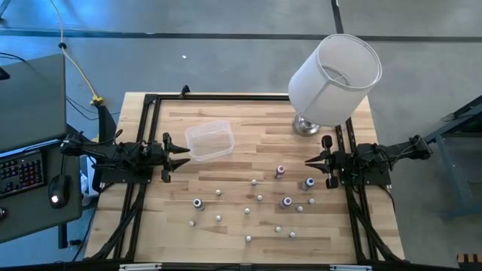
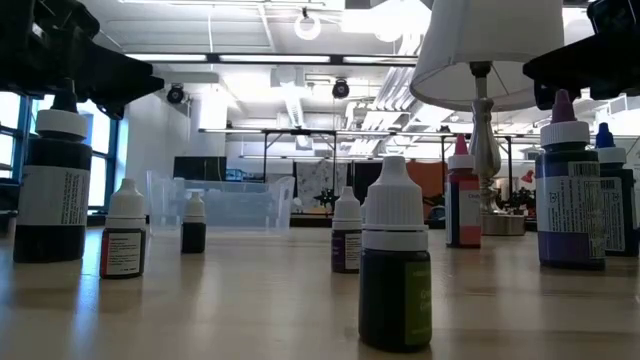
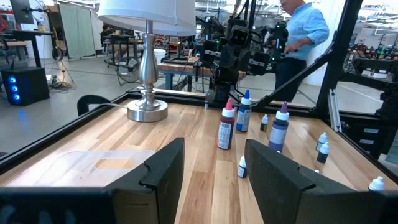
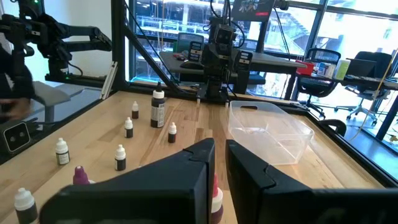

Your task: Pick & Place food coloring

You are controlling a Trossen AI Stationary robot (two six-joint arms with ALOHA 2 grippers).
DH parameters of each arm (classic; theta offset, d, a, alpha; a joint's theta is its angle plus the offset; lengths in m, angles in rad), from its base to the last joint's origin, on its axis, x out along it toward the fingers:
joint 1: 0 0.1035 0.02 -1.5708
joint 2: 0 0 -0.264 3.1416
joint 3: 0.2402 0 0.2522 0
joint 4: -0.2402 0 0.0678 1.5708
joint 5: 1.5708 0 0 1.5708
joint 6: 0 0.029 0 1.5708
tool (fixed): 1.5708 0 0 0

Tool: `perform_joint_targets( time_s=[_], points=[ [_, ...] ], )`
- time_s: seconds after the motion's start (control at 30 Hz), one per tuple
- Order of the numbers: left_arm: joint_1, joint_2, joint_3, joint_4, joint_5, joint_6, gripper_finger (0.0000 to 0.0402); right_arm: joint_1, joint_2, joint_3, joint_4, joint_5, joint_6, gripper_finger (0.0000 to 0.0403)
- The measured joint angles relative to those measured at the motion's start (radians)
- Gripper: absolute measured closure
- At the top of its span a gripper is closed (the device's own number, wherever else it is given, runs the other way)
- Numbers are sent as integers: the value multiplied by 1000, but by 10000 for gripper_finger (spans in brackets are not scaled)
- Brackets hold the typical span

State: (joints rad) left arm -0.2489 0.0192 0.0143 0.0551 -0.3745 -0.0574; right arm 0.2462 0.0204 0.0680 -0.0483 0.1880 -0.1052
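Observation:
The food coloring bottles stand upright on their bases on the wooden table. In the high view the pink-topped one (image 1: 280, 172), the blue-topped one (image 1: 309, 183) and the purple-topped one (image 1: 286, 202) stand close together on the right. The dark-topped one (image 1: 198, 203) stands to the left, and several small whitish bottles (image 1: 246, 211) are scattered between them. My left gripper (image 1: 187, 154) (image 3: 214, 146) hovers open beside the clear tub (image 1: 209, 141). My right gripper (image 1: 307, 160) (image 4: 221, 146) is shut, just right of the pink-topped bottle, and touches nothing.
A white lamp (image 1: 335, 75) stands on its metal base (image 1: 306, 126) at the table's far right. A black frame (image 1: 226, 97) runs along the far and side edges. In the left wrist view a person in a blue shirt (image 3: 305, 31) stands beyond the table.

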Motion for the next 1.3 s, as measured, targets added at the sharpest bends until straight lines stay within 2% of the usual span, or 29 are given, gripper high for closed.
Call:
perform_joint_targets(
  time_s=[0.4,0.57,0.7,0.8,0.97,1.07,1.3],
  points=[
    [0,0,0,0,0,0,234,0,0,0,31,13,-8,371],
    [0,0,0,0,0,0,234,0,0,0,132,3,50,371],
    [0,0,0,1,0,-6,234,0,0,0,211,15,-37,371],
    [0,0,0,13,21,-124,234,0,0,0,266,38,-93,371],
    [0,0,0,17,25,-251,234,0,0,0,272,38,-40,371],
    [0,0,0,20,12,-255,234,1,4,0,242,-8,16,371],
    [0,0,0,23,-56,-255,234,2,51,0,117,-227,227,371]
  ],
)
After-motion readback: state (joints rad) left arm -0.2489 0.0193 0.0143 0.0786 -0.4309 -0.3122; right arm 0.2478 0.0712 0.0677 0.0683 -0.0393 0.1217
